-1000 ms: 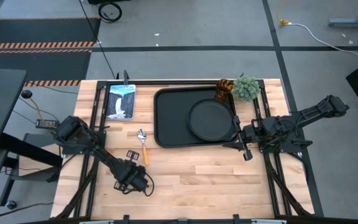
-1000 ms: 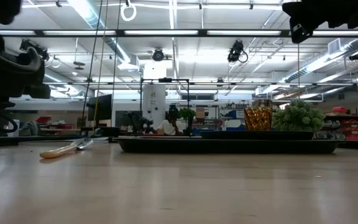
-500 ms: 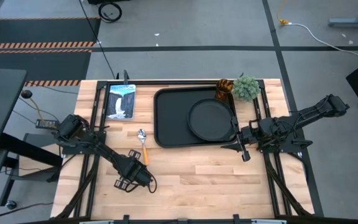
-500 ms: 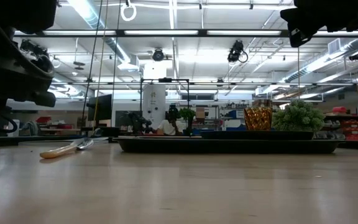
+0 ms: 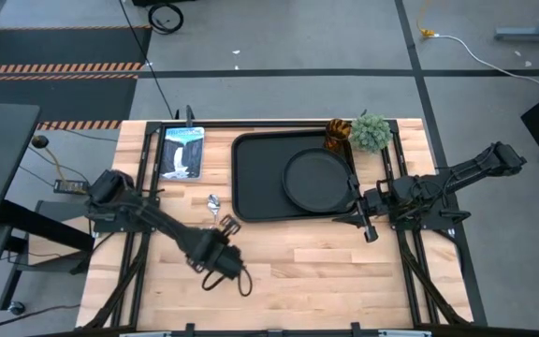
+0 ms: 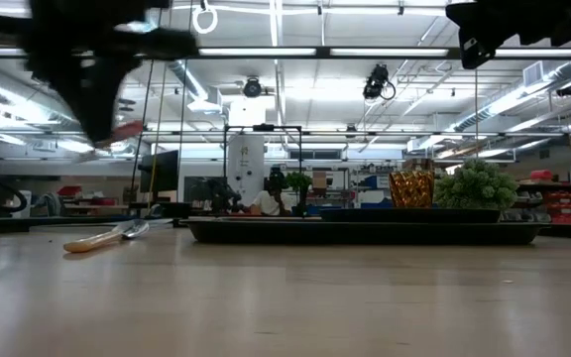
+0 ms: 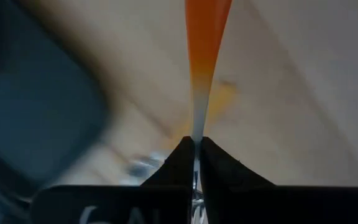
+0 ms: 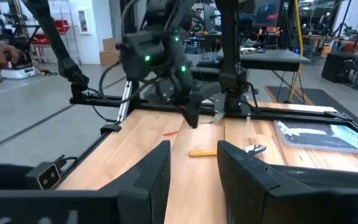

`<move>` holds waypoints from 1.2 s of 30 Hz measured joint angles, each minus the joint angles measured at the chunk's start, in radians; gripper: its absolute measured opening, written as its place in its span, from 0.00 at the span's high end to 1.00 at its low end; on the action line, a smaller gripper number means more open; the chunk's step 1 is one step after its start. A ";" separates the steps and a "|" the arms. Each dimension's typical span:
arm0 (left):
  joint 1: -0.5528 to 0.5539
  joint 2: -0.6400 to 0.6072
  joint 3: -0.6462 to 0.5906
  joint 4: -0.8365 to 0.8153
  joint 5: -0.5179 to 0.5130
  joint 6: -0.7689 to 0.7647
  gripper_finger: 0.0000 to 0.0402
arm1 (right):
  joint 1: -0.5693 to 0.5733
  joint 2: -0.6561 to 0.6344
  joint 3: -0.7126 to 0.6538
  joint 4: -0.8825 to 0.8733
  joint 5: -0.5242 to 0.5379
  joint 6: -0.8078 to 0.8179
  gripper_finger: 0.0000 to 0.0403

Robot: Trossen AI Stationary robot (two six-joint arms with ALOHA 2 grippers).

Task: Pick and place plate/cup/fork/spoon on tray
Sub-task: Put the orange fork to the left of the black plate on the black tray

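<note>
My left gripper [image 5: 225, 227] is shut on the fork [image 7: 205, 37], whose orange handle sticks out past the fingertips; it shows as an orange blur in the low view [image 6: 127, 129]. The spoon [image 5: 213, 202] lies flat on the wood just beside the gripper. The black plate [image 5: 318, 178] lies in the tray [image 5: 251, 178]. The amber cup [image 5: 338, 131] stands at the tray's far right corner. My right gripper [image 5: 361, 220] is open and empty above the tray's near right corner. My left gripper pinches the fork's thin silver neck [image 7: 196, 127] between its two fingertips [image 7: 180, 155], just below the orange handle. The handle runs straight on along the fingers; the tined end is hidden behind them. The fork is lifted clear of the table.
A blue-white booklet [image 5: 182, 153] lies at the far left of the table. A fuzzy green plant ball [image 5: 371, 132] stands right of the cup. The near half of the table [image 5: 326, 281] is bare wood.
My left gripper has risen and gone toward the table's right edge, nearer the spoon and tray. The fork, which lay on the table, now hangs lifted clear in it. The right arm has kept still.
</note>
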 joint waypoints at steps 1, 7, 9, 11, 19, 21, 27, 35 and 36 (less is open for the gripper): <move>0.018 0.000 0.015 0.007 -0.025 0.054 0.96 | 0.000 -0.001 0.000 0.001 0.000 0.008 0.66; 0.154 0.000 0.042 0.062 -0.094 0.371 0.96 | 0.000 -0.023 0.000 0.008 0.051 0.042 0.66; 0.205 0.000 0.042 0.089 -0.098 0.479 0.96 | 0.000 -0.032 0.000 0.008 0.069 0.072 0.66; 0.255 0.000 0.042 0.132 -0.099 0.592 0.96 | 0.000 -0.035 0.000 0.009 0.075 0.111 0.66; 0.456 0.001 0.042 0.353 -0.022 1.008 0.96 | 0.000 -0.035 0.000 0.034 0.082 0.179 0.66; 0.496 0.013 0.043 0.414 0.004 1.089 0.96 | 0.000 -0.035 0.000 0.053 0.082 0.182 0.66; 0.576 0.086 0.043 0.537 0.031 1.329 0.96 | 0.001 -0.032 0.000 0.098 0.082 0.207 0.66; 0.636 0.209 0.042 0.579 0.026 1.501 0.95 | 0.001 -0.016 0.000 0.108 0.090 0.258 0.66; 0.643 0.216 0.043 0.588 0.026 1.500 0.95 | 0.001 -0.015 0.000 0.106 0.090 0.258 0.66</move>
